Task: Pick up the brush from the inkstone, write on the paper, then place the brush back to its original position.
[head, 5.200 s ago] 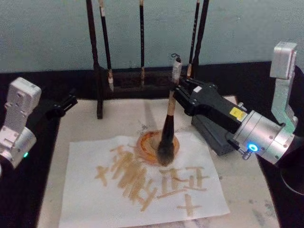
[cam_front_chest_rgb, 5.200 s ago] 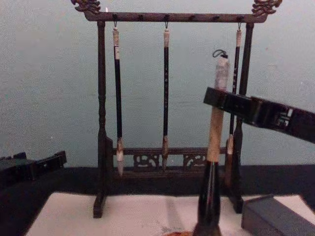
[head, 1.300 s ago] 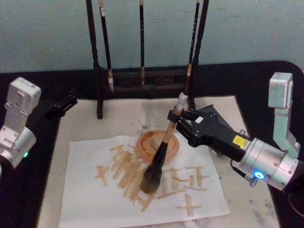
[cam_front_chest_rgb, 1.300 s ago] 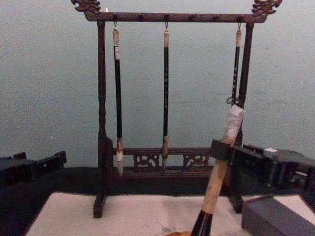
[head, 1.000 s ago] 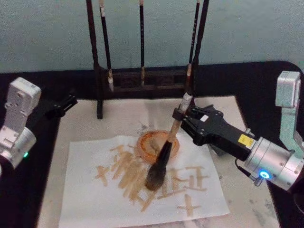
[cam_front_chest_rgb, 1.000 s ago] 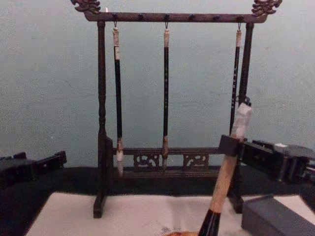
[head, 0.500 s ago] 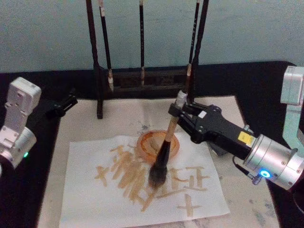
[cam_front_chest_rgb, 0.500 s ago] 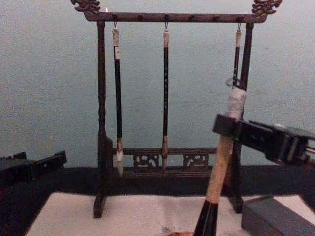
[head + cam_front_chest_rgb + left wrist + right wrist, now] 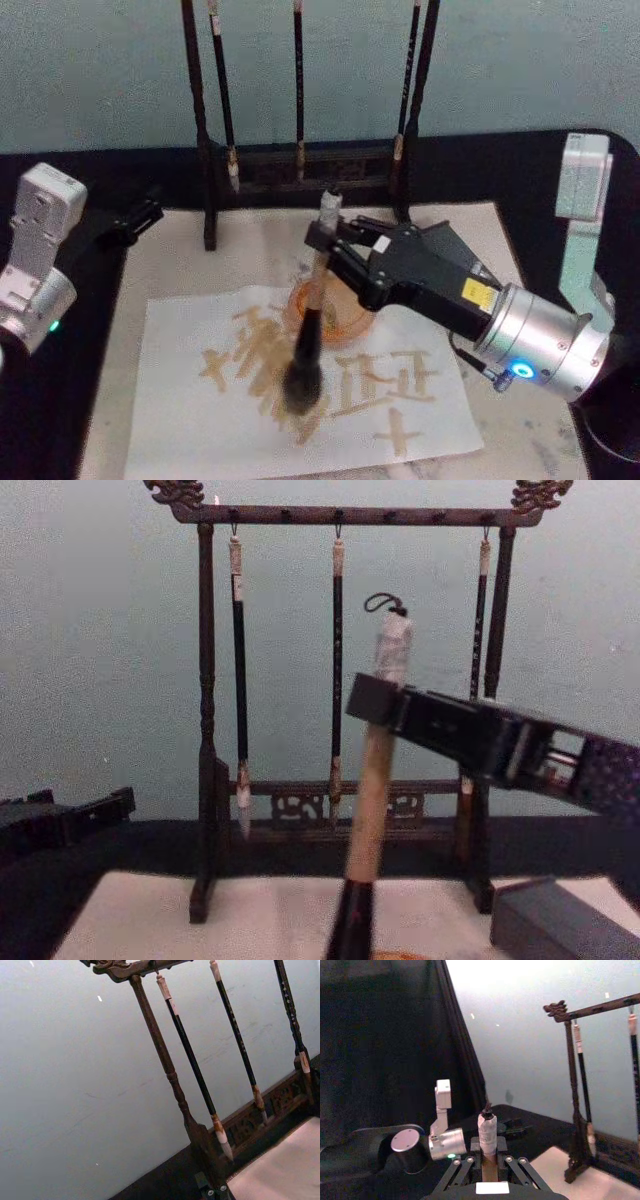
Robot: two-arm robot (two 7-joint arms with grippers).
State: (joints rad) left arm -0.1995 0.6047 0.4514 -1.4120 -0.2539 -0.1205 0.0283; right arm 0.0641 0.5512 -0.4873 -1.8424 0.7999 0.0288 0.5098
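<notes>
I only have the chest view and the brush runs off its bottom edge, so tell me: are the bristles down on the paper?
Observer: In the head view, the brush held by the right tool hangs above a white sheet lying on the paper, over tan strokes.
Operator: Anything near the bristles?
Observer: A round orange-brown dish sits on that sheet just beyond them.
Operator: And the left tool?
Observer: The left tool is beyond the white sheet's far left corner, not over it.
</notes>
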